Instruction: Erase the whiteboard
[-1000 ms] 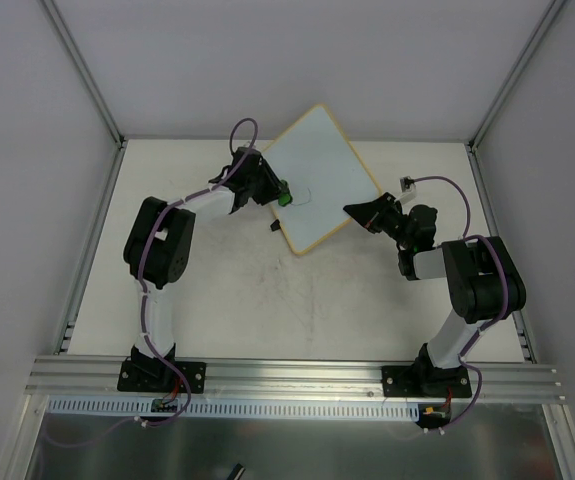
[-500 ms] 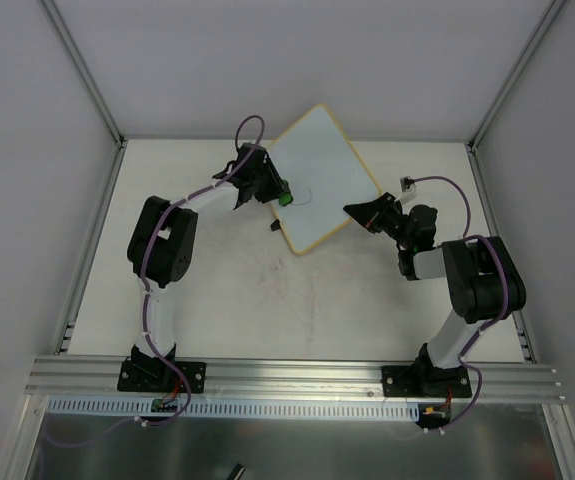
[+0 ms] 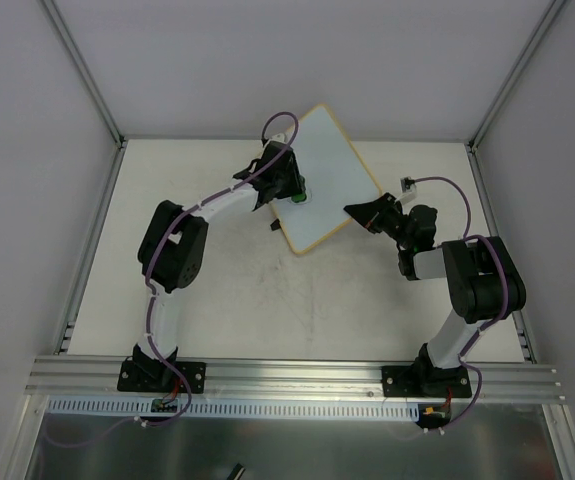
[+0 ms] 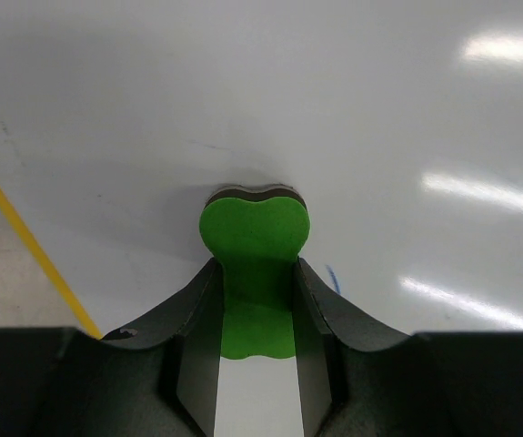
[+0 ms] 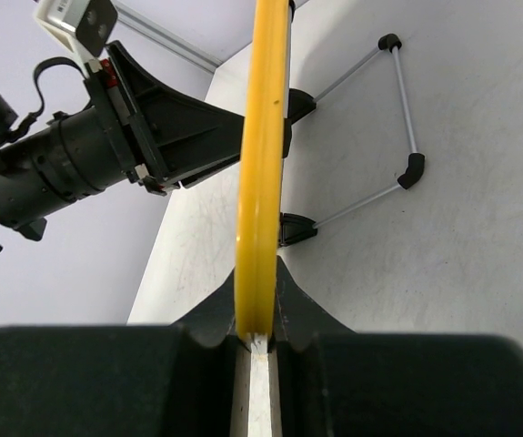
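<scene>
The whiteboard (image 3: 329, 185), white with a thin yellow frame, stands tilted at the back middle of the table. My right gripper (image 3: 359, 213) is shut on its lower right edge; in the right wrist view the yellow frame (image 5: 261, 164) runs edge-on between the jaws. My left gripper (image 3: 292, 190) is shut on the green eraser (image 4: 254, 238) and presses it flat on the white board surface (image 4: 243, 91). A short blue pen mark (image 4: 333, 277) shows just right of the eraser. The eraser also shows green in the top view (image 3: 296, 197).
A wire stand with black clips (image 5: 397, 118) is behind the board. A small black clip (image 3: 276, 226) sits at the board's lower left edge. Grey walls and metal rails (image 3: 92, 90) enclose the table on three sides.
My left gripper has slid the eraser right and up across the board, from its left edge toward the middle. The right arm and board have not moved.
</scene>
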`<state>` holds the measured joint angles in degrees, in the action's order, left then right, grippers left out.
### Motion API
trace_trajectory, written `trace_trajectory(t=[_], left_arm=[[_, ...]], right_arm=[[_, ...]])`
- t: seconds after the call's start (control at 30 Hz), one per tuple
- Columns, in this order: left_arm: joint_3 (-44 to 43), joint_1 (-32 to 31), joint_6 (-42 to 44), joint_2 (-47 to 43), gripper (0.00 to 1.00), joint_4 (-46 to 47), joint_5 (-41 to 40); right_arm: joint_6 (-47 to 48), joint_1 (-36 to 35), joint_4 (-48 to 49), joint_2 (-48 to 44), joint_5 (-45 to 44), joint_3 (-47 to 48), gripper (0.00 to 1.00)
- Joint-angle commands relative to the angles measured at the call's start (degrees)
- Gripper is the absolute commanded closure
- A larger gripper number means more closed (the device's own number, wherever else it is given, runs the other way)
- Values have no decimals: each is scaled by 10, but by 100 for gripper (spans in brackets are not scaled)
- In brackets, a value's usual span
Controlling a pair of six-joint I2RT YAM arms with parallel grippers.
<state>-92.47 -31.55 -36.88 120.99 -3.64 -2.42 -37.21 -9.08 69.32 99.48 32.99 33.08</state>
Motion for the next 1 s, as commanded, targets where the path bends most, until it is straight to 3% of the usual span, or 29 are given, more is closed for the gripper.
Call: trace_trajectory(t=[0.0,0.4,0.97], left_arm=[[8,-76,38,61,100,-33,72],[-13,-103,123,77,100,-33,157],[26,-118,165,42,100,-33,174]], right_arm=[[-18,-27,71,-4,73,15,100],[-20,-27,71,-6,73,14,100],[-19,-27,71,-7,73,15,100]])
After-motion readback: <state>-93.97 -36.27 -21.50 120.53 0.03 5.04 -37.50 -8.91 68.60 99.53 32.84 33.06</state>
